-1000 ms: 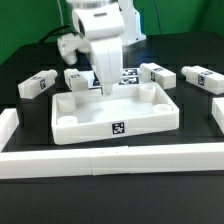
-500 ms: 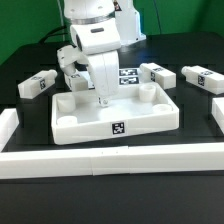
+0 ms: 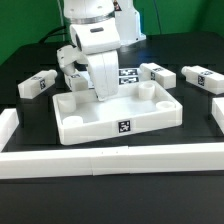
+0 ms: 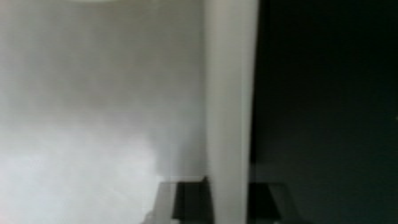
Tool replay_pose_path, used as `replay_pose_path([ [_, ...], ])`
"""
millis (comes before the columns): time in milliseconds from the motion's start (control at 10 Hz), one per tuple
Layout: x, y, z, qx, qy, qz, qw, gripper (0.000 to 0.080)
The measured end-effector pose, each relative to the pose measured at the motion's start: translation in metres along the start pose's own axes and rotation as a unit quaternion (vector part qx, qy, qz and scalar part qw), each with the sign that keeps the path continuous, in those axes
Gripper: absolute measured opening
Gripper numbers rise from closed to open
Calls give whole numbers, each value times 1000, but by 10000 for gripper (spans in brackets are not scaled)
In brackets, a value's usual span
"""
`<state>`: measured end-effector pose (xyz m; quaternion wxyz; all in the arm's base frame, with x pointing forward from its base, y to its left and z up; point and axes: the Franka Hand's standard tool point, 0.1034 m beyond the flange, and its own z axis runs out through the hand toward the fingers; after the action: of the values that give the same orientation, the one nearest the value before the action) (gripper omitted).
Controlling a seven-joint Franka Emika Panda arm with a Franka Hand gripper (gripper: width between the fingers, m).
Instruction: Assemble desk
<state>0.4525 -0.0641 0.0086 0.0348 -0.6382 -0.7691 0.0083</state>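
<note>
The white desk top (image 3: 85,125), a rimmed tray with round corner sockets and a tag on its front wall, lies mid-table. My gripper (image 3: 100,94) points straight down at the tray's far rim and is shut on it. In the wrist view the rim (image 4: 228,100) runs as a pale strip between the two dark fingers (image 4: 191,203), with the gripper (image 4: 230,204) closed on it; the tray floor is on one side, black table on the other. White block legs lie behind the tray: one (image 3: 38,85) at the exterior view's left, two (image 3: 158,73) (image 3: 200,78) at its right.
Another leg (image 3: 72,78) lies just behind the arm. The marker board (image 3: 128,76) is flat on the table behind the tray. Long white border rails run along the front (image 3: 110,158), left (image 3: 8,122) and right (image 3: 217,115).
The jaws have closed from wide open onto the tray's far rim. The tray has shifted slightly toward the exterior view's right, its front tag with it.
</note>
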Motion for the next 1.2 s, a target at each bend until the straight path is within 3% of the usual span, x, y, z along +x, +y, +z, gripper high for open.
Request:
replay_pose_path([
  [400, 0, 0, 0, 0, 0, 0, 1000, 59],
  [500, 6, 2, 0, 0, 1, 31, 1000, 59],
  [700, 34, 15, 0, -3, 4, 81, 997, 59],
  [900, 59, 46, -1, -13, 9, 127, 992, 59],
  [1200, 60, 91, -3, -32, 11, 125, 992, 59],
])
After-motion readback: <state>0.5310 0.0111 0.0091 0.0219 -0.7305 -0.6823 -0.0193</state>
